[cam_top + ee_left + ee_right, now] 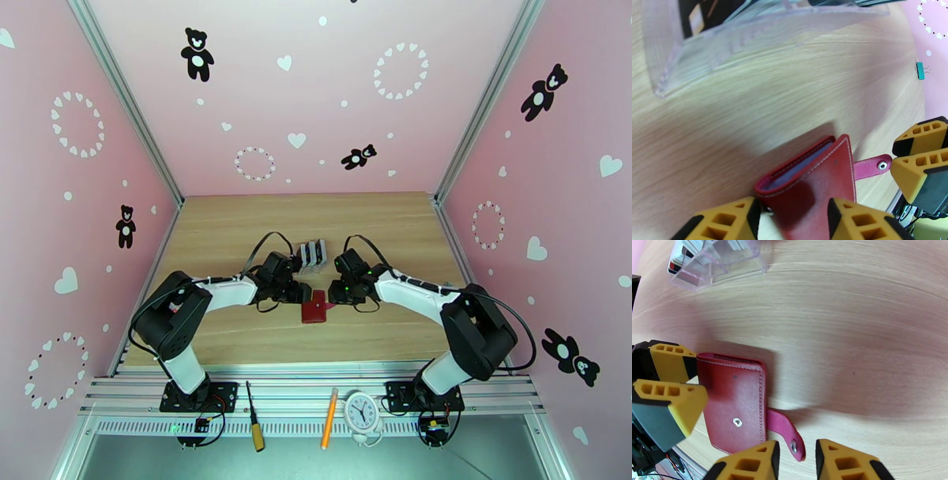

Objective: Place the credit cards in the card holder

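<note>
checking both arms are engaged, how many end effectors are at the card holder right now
2. The left end effector straddles the card holder's body; the right end effector has the snap tab between its fingers.

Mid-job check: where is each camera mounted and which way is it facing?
Top external: above and behind both arms, looking down the table; left gripper, right gripper.
Left wrist: looks past its own fingers onto the card holder.
Right wrist: looks past its own fingers onto the snap tab.
Shared: both wrist views show the card holder and clear rack.
</note>
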Robot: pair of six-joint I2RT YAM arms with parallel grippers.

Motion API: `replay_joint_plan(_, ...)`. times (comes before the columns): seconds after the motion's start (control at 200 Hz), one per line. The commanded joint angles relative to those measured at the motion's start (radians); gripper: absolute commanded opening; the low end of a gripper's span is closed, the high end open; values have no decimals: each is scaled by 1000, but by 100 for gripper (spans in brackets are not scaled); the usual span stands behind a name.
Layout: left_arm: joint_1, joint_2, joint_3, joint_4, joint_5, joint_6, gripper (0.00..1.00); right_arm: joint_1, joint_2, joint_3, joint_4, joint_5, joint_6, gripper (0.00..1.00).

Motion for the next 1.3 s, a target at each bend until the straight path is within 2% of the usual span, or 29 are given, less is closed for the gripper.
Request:
replay_joint_plan(0.0,-6,-51,-13,-23,-35,18,52,-2,-53,-20,1,16,20,32)
replay_joint_plan(0.466,-6,-10,-7,-38,-6,23,45,-11,-49,-71,56,-21,48,30)
replay_joint_plan(0.701,-6,8,2,-48,1,24,35,-22,-51,-81,83,-45,60,26)
replay_joint_plan(1.036,-6,18,9,-59,-7,26,34,-30,-50,-85,103,-69,64,21)
replay_joint_plan(1.292,-6,22,12,-63,-8,27,34,-35,-51,-103,118,-79,67,20)
